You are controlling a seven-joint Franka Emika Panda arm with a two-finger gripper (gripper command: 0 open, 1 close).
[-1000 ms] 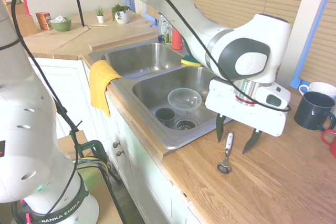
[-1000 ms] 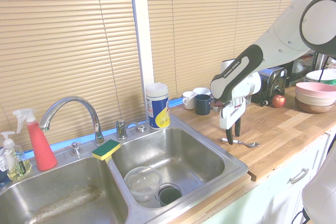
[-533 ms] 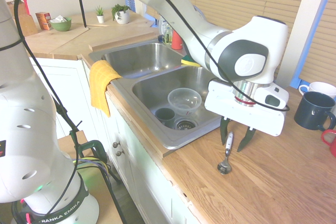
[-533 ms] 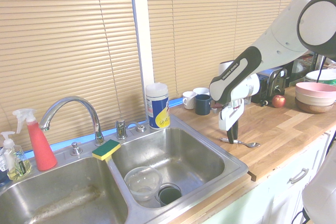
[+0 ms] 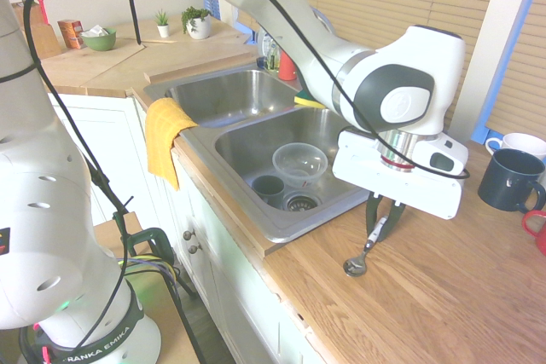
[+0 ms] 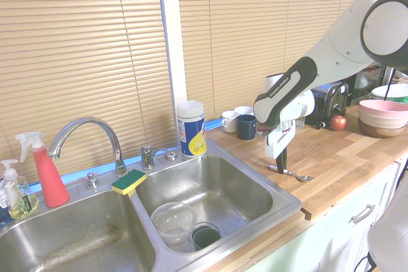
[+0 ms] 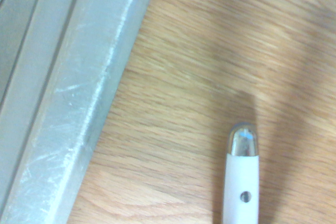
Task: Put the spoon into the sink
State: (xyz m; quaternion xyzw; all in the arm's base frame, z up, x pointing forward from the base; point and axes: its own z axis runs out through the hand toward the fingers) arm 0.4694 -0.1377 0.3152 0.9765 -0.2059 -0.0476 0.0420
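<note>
my gripper [image 5: 376, 232] was clenched on the white handle of the spoon [image 5: 355, 266], one finger to each side of it, pointing down at the counter [image 5: 426, 296] just beside the sink [image 5: 285, 232]. i took it by the handle because that part was slim enough to fit between my fingers, and it left the shiny round end free, reaching out past them. the spoon looked to be lying on the wood, outside the sink but near its rim, so the job was far from done. how firm the hold was, i could not tell.

inside the sink's nearer basin sat a clear bowl [image 5: 299, 162] and a dark cup [image 5: 268, 187], next to the drain [image 5: 301, 202]. they took up part of the floor there, so i judged it best to aim for a bare patch beside them.

the next move, as i saw it, was a straight lift, high enough for the hanging end to clear the sink's rim, then across and down. since i had the spoon by its handle, the heavier end might have swung or twisted, and a weak pinch could have dropped it short of the sink.
</note>
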